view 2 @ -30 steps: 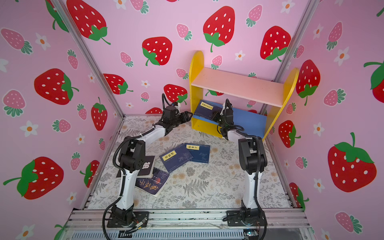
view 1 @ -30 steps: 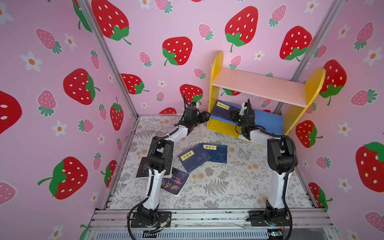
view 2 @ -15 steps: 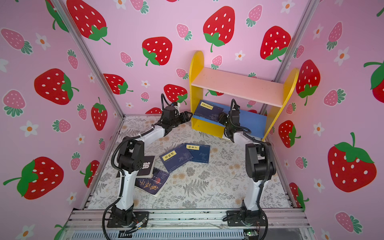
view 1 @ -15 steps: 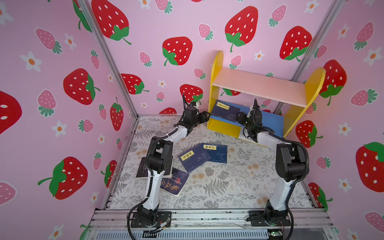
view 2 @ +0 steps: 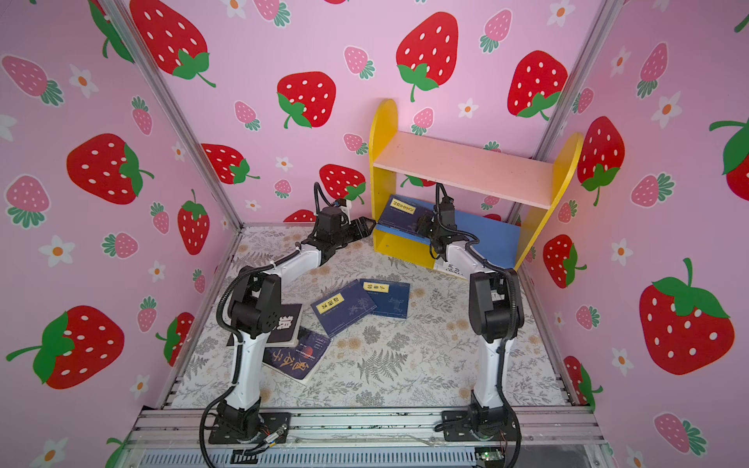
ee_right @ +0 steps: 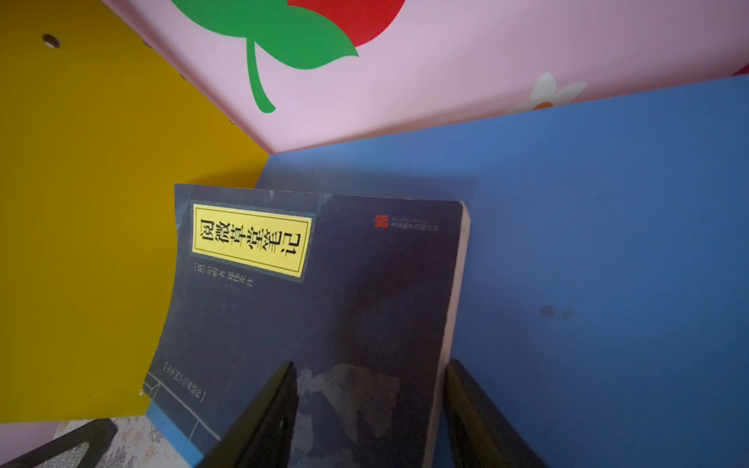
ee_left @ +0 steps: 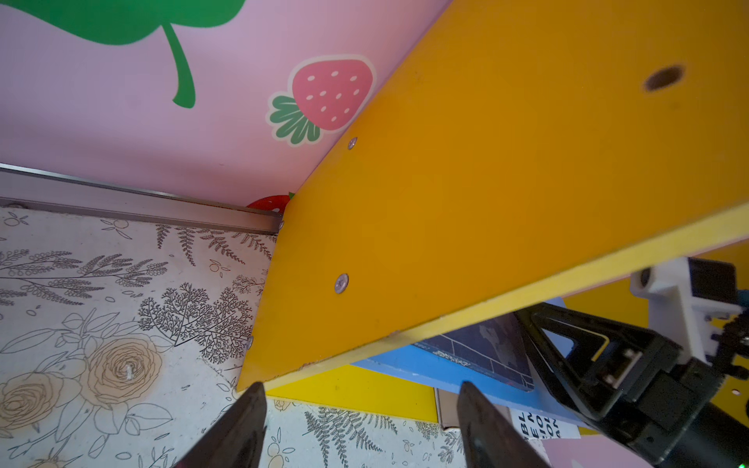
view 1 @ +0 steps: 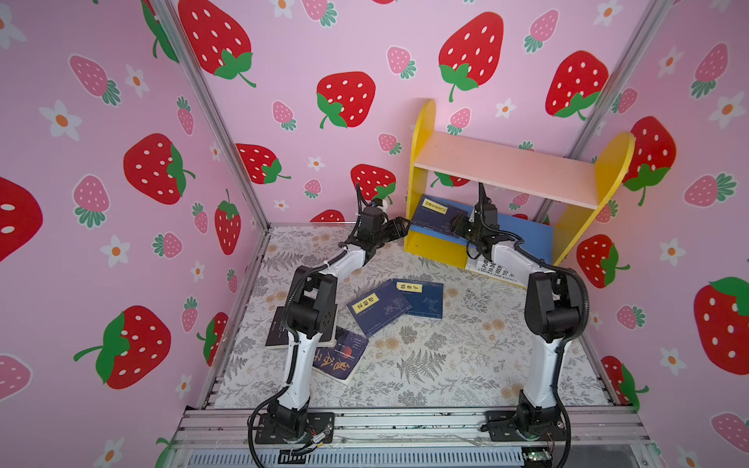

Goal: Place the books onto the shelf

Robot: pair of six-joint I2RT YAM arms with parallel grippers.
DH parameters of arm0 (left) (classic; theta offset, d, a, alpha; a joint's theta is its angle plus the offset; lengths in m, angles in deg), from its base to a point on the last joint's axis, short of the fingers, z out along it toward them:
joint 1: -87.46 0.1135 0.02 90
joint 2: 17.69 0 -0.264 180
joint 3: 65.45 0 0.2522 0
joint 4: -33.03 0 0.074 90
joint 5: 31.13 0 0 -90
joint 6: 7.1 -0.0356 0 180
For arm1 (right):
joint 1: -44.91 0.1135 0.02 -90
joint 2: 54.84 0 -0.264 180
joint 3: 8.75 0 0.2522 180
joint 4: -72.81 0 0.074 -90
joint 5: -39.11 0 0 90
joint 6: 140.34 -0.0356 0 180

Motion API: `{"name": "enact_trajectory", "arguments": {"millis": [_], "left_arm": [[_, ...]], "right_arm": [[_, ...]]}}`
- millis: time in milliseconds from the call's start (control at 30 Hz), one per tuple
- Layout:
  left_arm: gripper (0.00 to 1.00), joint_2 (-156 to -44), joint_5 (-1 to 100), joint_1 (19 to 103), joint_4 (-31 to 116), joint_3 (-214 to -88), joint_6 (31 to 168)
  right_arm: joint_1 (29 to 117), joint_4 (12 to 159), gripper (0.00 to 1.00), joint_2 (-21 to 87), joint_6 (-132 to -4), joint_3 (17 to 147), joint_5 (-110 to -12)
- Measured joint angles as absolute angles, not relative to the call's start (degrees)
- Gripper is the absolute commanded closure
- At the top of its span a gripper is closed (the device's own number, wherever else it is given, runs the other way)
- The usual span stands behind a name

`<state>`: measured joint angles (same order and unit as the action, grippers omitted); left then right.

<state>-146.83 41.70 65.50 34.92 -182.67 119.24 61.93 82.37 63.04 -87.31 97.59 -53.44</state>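
Note:
The shelf (view 1: 506,170) stands at the back right, with yellow sides, a pink upper board and a blue lower board (ee_right: 608,243). A navy book with a yellow label (view 1: 433,212) (ee_right: 308,291) lies on the blue board, its far edge curling up against the left yellow panel (ee_left: 486,202). My right gripper (view 1: 458,227) (ee_right: 369,405) is open over that book's near corner, one finger above the cover and one beside the page edge. Outside the left panel, my left gripper (view 1: 401,227) (ee_left: 360,401) is open and empty.
On the floral mat lie two navy books (view 1: 379,306) (view 1: 421,298). A dark book with big characters (view 1: 338,358) and a black book (view 1: 279,332) lie by the left arm. A white book (view 1: 492,270) lies at the shelf's foot. Pink walls stand close behind.
My right gripper has opened and is now closing on the navy book, which still rests on the blue board. The right elbow swung outward and back. The left arm has not moved.

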Motion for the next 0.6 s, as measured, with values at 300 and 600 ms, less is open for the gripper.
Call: {"name": "enact_trajectory", "arguments": {"millis": [300,600], "left_arm": [[0.25,-146.7,41.7,65.8,34.7,-181.4,120.1],[0.25,-146.7,41.7,66.1,34.3,-180.4,120.7]], "right_arm": [[61.3,83.9,0.85,63.1,-87.0,97.3,-51.9],[60.9,79.7,1.00,62.4,-87.8,94.9,-52.6]]}}
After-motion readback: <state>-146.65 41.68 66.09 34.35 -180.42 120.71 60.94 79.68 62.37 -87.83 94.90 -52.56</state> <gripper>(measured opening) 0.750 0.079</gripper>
